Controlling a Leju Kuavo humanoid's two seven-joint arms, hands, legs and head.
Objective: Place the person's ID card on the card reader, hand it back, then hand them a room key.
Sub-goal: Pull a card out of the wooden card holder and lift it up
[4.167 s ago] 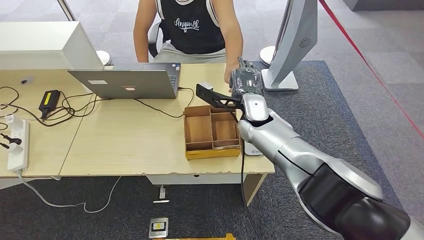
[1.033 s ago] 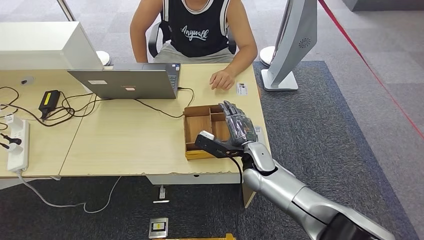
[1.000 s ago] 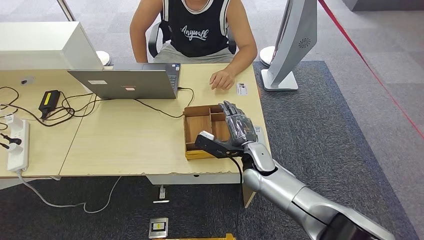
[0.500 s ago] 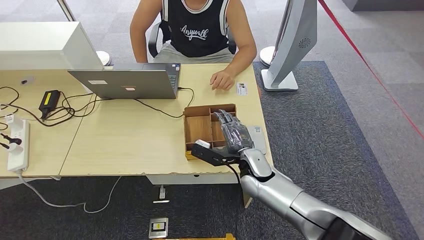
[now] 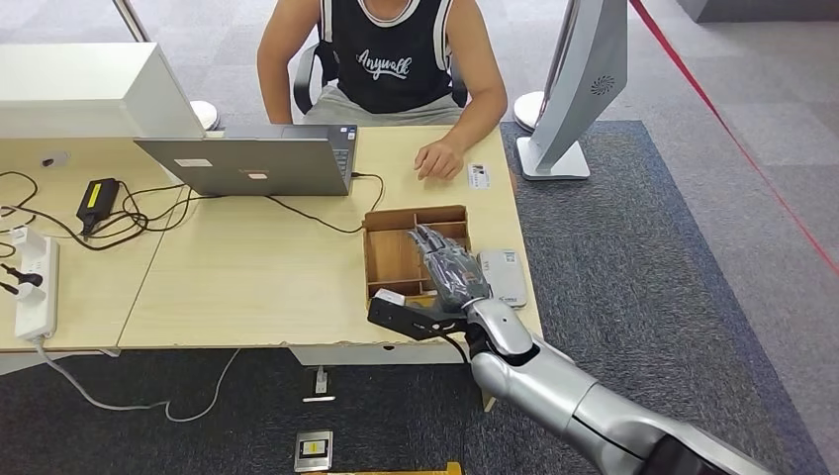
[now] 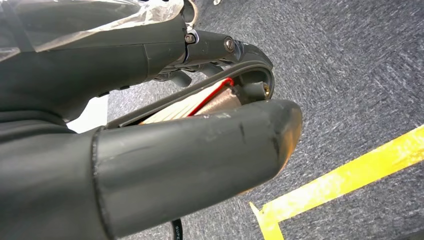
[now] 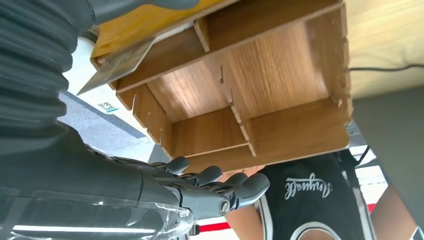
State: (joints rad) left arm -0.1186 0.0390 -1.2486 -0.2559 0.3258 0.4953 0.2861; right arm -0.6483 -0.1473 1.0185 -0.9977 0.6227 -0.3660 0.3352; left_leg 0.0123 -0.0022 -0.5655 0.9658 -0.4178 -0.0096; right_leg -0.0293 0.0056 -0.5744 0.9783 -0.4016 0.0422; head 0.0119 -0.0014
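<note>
**Right robot hand spread over the wooden tray, ID card lying beside the person**

In the head view, a light wooden tabletop is being shown from above. The right robot hand is being held over the near right part of a compartmented wooden tray, its dark fingers stretched out and apart, with nothing seen between them. Just right of the tray, a grey card reader is lying flat near the tabletop's edge. Farther back, an ID card is resting on the tabletop, just beside the hand of a person who is being seen seated across the tabletop in a black sleeveless top. A grey laptop is standing to the left of that hand, with dark cables trailing from it.

In the left wrist view, the left robot hand is being shown close up above grey carpet crossed by a yellow floor stripe. A thin flat thing with a red edge is visible between the thumb and the darker fingers; whether it is being held cannot be told.

In the right wrist view, the right robot hand's fingers are being seen extended and separated, next to the tray's open compartments. A thin card-like piece is showing at one wall of the tray. The person's black top is visible beyond.
</note>
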